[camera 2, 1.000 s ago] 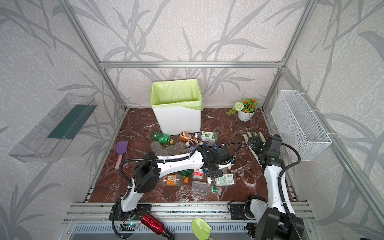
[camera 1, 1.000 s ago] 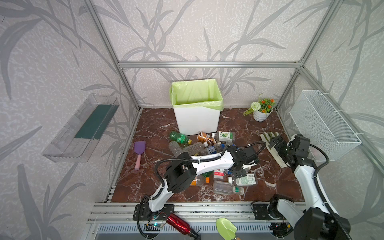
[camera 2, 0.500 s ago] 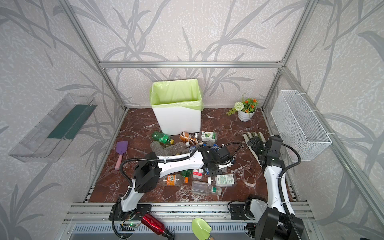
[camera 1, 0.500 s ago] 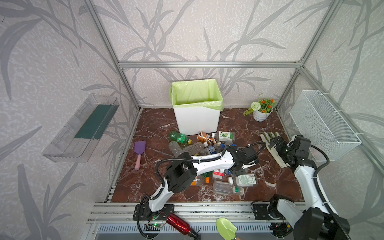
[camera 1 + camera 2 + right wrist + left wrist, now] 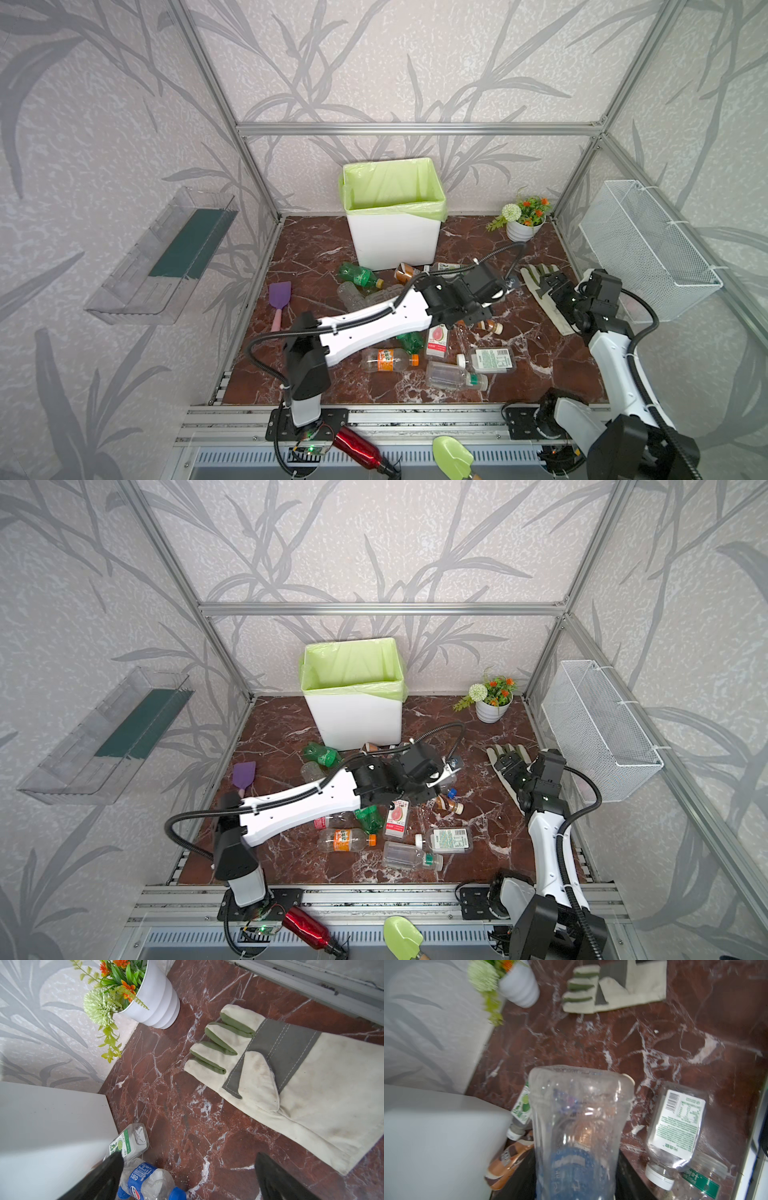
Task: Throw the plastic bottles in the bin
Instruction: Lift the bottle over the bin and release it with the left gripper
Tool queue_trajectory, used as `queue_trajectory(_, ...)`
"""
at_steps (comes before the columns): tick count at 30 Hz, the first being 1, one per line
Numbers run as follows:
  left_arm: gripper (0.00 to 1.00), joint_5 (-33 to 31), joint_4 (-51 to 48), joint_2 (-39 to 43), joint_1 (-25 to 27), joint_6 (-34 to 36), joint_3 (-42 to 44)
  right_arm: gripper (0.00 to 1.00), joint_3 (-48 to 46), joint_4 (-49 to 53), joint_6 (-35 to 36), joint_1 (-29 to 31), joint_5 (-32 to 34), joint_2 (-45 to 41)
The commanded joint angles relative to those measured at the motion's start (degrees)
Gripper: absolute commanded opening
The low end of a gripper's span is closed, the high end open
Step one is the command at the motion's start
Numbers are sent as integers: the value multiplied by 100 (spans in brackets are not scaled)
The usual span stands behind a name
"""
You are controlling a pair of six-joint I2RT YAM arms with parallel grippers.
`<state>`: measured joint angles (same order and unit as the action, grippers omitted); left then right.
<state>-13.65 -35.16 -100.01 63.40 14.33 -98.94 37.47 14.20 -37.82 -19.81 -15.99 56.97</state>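
Note:
My left gripper [image 5: 503, 289] is shut on a clear plastic bottle with a blue label [image 5: 579, 1118] and holds it above the floor, right of the bottle pile. Its base points away from the wrist. The bin [image 5: 392, 245], white with a green bag, stands at the back centre. Several plastic bottles lie in front of it: a green one [image 5: 359, 275], an orange-labelled one [image 5: 388, 359], a white-labelled one [image 5: 488, 359] and a brown one [image 5: 488, 326]. My right gripper [image 5: 190, 1156] hangs open over the floor beside the glove, with a blue-capped bottle [image 5: 145, 1180] by one finger.
A work glove [image 5: 540, 291] lies at the right and a white flower pot [image 5: 521, 226] stands at the back right. A purple spatula [image 5: 279, 299] lies at the left. A wire basket [image 5: 648, 249] and a clear tray [image 5: 166, 257] hang on the side walls. A red metal bottle [image 5: 357, 449] lies on the front rail.
My left gripper has closed on the blue-labelled bottle and lifted it up and back from the pile. The right arm has not moved.

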Motion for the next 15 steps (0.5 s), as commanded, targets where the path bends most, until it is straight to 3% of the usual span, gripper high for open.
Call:
queue_trajectory(1, 51, -568, 1088, 972, -503, 474, 271, 99, 60, -307, 87, -23, -230, 33)
queue_trajectory(6, 54, -439, 2463, 2042, -1296, 930, 237, 99, 37, -711, -26, -21, -506, 72)
queue_trajectory(10, 56, -338, 3113, 2212, -1624, 1527, -307, 100, 43, -886, -119, 5, -636, 138)
queue_trajectory(15, 56, 310, 3243, 1679, -2504, 826, -1244, 100, 117, -906, -146, 66, -687, 140)
